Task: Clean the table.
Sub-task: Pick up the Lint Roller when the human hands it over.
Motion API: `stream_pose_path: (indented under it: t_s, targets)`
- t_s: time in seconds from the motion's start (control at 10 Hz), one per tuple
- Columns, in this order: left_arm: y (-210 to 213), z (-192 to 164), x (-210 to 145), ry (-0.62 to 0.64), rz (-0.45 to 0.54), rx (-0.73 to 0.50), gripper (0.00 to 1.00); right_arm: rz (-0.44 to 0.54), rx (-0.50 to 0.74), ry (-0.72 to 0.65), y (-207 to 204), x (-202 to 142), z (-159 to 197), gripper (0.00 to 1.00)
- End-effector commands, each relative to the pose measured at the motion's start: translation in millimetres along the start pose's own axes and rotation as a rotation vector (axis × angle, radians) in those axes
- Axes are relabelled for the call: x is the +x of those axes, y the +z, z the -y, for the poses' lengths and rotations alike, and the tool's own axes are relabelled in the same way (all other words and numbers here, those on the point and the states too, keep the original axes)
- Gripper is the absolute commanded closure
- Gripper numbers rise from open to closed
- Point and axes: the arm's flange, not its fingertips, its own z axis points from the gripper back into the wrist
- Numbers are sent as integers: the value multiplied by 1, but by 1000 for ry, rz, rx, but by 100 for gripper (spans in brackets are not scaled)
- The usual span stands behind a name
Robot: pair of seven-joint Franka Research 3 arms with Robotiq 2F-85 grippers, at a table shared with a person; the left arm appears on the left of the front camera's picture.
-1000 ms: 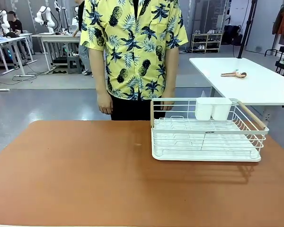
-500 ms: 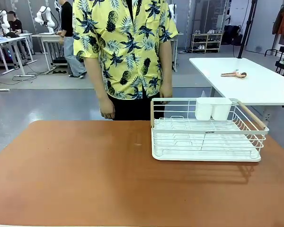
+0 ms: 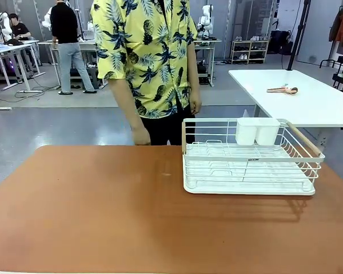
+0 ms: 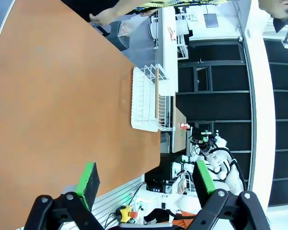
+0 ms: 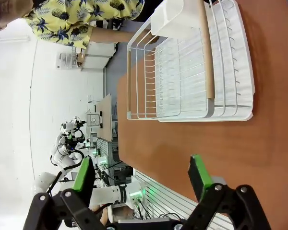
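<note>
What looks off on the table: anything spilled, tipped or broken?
Nothing stands out. The dish rack sits upright on the table, its white cutlery holder hanging straight at the far rail. No spill or damage shows.

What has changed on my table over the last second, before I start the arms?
The person in the yellow shirt turned and shifted toward the robot's left; the hand nearest the dish rack rose away from its far corner. A second person in the background walked further left. Nothing was grasped or released. The dish rack, its white cutlery holder and the table stayed put.
</note>
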Motion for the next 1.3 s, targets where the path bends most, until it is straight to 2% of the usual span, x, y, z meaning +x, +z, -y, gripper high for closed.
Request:
stream_pose_path:
  t_s: [0.0, 1.2]
  targets:
    - [3, 2, 0, -17, 0, -22, 0, -5, 14, 14, -1, 0, -2, 0]
    - [3, 2, 0, -17, 0, -22, 0, -5, 14, 14, -1, 0, -2, 0]
